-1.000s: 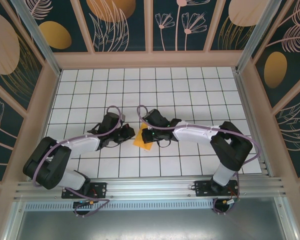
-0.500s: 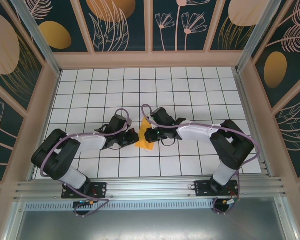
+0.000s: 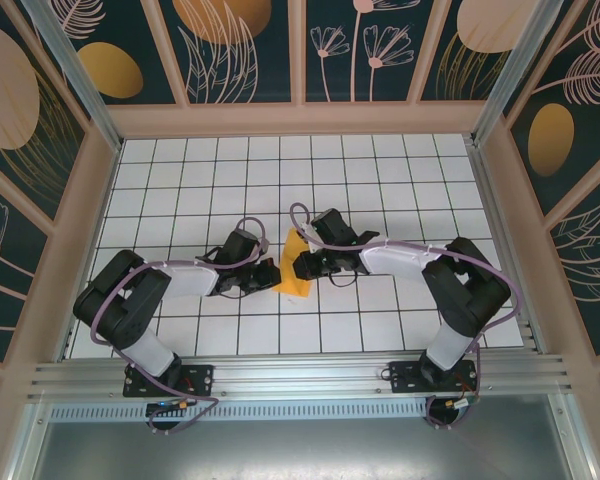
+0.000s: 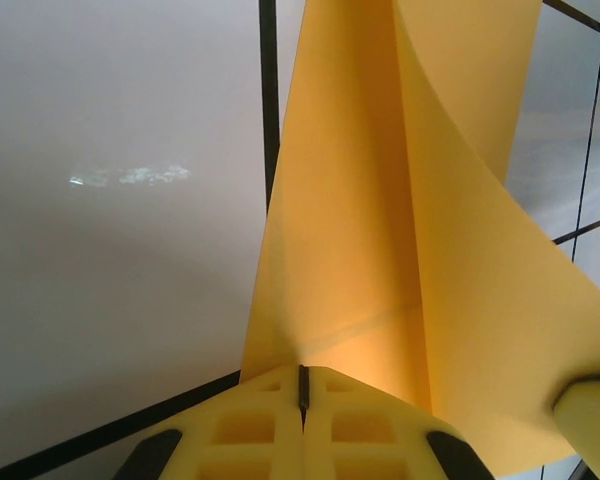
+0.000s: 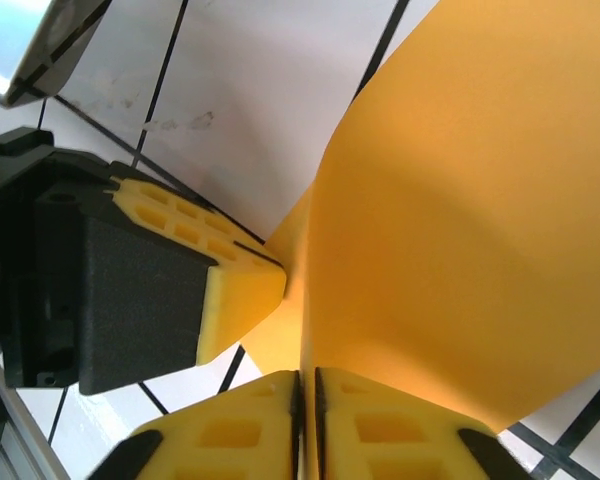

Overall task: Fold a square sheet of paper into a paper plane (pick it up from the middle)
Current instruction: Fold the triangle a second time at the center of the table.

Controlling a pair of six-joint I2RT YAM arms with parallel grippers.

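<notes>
near the middle of the tiled table (image 3: 380,180), a little toward its front edge, the folded sheet of paper (image 3: 296,276) is being held between both grippers; the left gripper (image 4: 302,374) is pinching its left side, pads pressed together, while the right gripper (image 5: 305,376) is loosening its hold on its right side, pads slightly apart
</notes>
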